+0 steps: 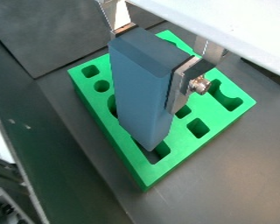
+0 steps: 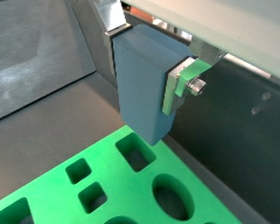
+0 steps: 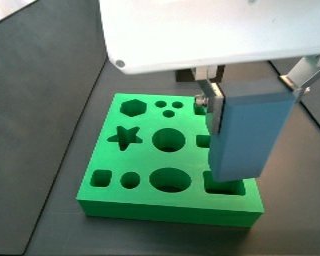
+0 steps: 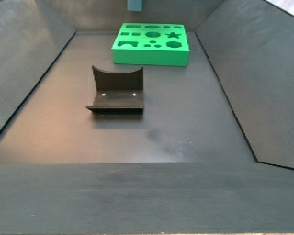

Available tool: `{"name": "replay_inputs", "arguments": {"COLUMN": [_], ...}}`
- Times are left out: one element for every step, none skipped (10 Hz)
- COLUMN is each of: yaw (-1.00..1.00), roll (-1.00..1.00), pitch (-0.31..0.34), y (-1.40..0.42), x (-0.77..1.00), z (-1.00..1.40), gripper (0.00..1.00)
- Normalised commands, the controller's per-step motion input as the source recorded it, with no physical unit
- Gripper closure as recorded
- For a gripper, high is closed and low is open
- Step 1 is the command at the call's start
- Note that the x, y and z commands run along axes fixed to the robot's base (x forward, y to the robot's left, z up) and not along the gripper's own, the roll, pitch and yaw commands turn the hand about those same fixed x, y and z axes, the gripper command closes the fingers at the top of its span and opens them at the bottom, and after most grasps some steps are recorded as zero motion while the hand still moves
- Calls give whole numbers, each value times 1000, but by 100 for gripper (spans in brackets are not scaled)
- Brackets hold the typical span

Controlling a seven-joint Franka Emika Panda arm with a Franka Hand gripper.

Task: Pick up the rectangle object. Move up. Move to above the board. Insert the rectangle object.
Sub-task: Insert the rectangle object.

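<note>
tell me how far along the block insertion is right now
Done: the rectangle object is picked up and lifted, clamped between the fingers of the gripper, and it is over the board. In hand: lining it up; in a side view its lower end is still clear above the board. Left: pushing it in and releasing.

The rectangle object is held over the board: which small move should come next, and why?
Probably a slow, straight descent. The hand is shut on the rectangle object, which hangs upright with its lower end still above the board. It has not entered a hole yet.
</note>
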Motion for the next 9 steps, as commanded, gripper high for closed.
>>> {"name": "replay_inputs", "arguments": {"yaw": [-134, -129, -100, -80, -77, -49, -49, -71, -80], "roll": [247, 237, 233, 206, 163, 134, 114, 124, 86], "pitch": [0, 0, 14, 0, 0, 0, -9, 0, 0], "y": [89, 51, 49, 14, 0, 0, 0, 0, 0], "x": [54, 129, 151, 140, 80, 63, 80, 71, 43], "z": [-220, -234, -260, -277, -260, -311, -291, -251, -186], "gripper": [100, 100, 100, 100, 100, 100, 100, 100, 100]}}
